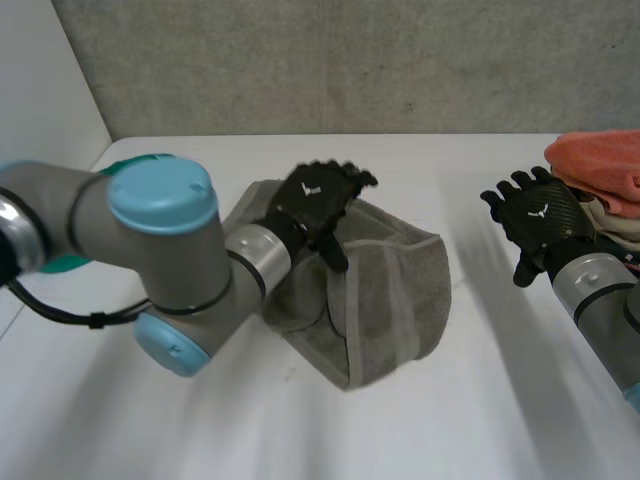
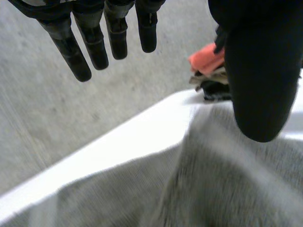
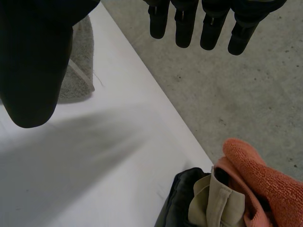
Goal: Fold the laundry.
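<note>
A: Left robot hand [image 1: 318,200] over the left side of the grey towel [image 1: 385,290] — fingers straight, thumb out, gripping nothing.

B: And the towel?

A: Lying mid-counter [image 1: 500,400], roughly doubled, lumpy, edges not lined up. Likely to slump open if pressed off-centre. Could also snag on the thumb and get dragged askew.

B: Further off?

A: Right robot hand [image 1: 535,215] open too, holding nothing, just beside the stack of folded laundry [image 1: 605,180] at the far right of the counter. One careless sweep there — stack toppled, perhaps off the counter.
</note>
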